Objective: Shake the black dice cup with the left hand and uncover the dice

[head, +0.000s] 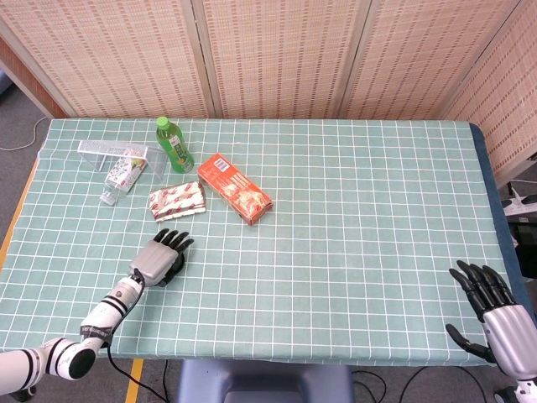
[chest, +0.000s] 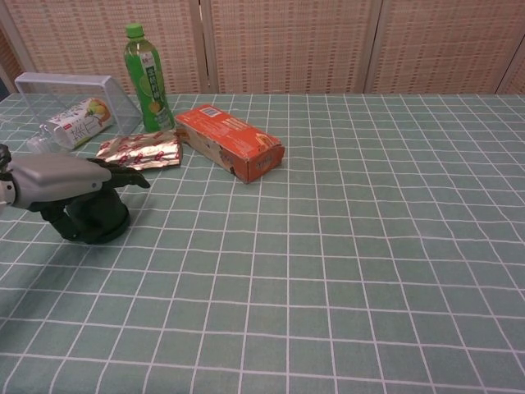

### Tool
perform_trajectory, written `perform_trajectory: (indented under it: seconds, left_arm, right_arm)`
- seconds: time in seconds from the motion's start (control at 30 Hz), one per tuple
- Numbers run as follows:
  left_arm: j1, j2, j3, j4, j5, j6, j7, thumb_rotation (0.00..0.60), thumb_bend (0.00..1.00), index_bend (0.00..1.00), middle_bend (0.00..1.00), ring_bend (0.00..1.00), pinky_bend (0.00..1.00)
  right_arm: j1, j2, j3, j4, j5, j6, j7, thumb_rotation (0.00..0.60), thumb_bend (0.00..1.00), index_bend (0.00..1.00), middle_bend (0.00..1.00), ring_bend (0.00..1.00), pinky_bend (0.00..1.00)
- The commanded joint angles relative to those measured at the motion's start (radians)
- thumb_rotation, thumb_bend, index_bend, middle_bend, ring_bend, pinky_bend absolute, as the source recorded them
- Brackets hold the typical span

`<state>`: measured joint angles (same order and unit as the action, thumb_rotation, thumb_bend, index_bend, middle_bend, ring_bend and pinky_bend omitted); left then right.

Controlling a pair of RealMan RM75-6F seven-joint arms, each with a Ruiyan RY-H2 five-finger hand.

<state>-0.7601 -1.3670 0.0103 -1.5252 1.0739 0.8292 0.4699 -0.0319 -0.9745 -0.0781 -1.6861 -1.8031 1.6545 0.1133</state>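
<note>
The left robot hand (chest: 61,179) is gripping the black dice cup (chest: 97,222), covering its top; the right robot hand (head: 495,312), cut off at the frame edge, is hanging open beside the bench (head: 352,218).

Bright, even indoor light, soft faint shadows, sharp focus throughout, no glare or visible edge distortion.

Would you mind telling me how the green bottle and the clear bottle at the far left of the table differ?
The green bottle stands upright with a green cap; the clear bottle lies on its side. The green bottle stands free on the tablecloth beside the orange box; the clear bottle rests partly in the clear plastic container. The green one looks green throughout; the other is see-through with a pale label. Both are capped drink bottles with labels.
</note>
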Motion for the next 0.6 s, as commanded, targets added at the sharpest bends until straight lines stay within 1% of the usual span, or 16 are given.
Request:
perform_trajectory:
  seconds: [0.03, 0.23, 0.4, 0.5, 0.6]
  left_arm:
    - [-0.003, 0.022, 0.0, -0.027, -0.018, -0.031, -0.026, 0.6, 0.42, 0.0, 0.0, 0.0, 0.05]
    - [-0.002, 0.052, 0.004, -0.069, 0.002, -0.028, -0.038, 0.6, 0.42, 0.0, 0.0, 0.0, 0.05]
    - [0.012, 0.093, -0.003, -0.113, 0.054, 0.034, -0.033, 0.6, 0.41, 0.0, 0.0, 0.0, 0.05]
    - [0.008, 0.117, 0.011, -0.124, 0.031, 0.028, 0.018, 0.6, 0.41, 0.0, 0.0, 0.0, 0.05]
    - [0.01, 0.111, 0.03, -0.116, 0.022, 0.05, 0.089, 0.6, 0.41, 0.0, 0.0, 0.0, 0.09]
  right_arm:
    - [0.0, -0.001, 0.0, 0.0, 0.0, 0.0, -0.001, 0.6, 0.2, 0.0, 0.0, 0.0, 0.0]
    - [0.0, -0.003, 0.0, 0.0, -0.002, 0.0, -0.004, 0.6, 0.2, 0.0, 0.0, 0.0, 0.0]
    - [0.001, -0.004, -0.002, 0.0, -0.005, -0.004, -0.002, 0.6, 0.2, 0.0, 0.0, 0.0, 0.0]
    - [0.004, -0.004, -0.005, 0.001, -0.011, -0.007, 0.003, 0.6, 0.2, 0.0, 0.0, 0.0, 0.0]
    - [0.004, -0.003, -0.006, 0.002, -0.014, -0.006, 0.005, 0.6, 0.2, 0.0, 0.0, 0.0, 0.0]
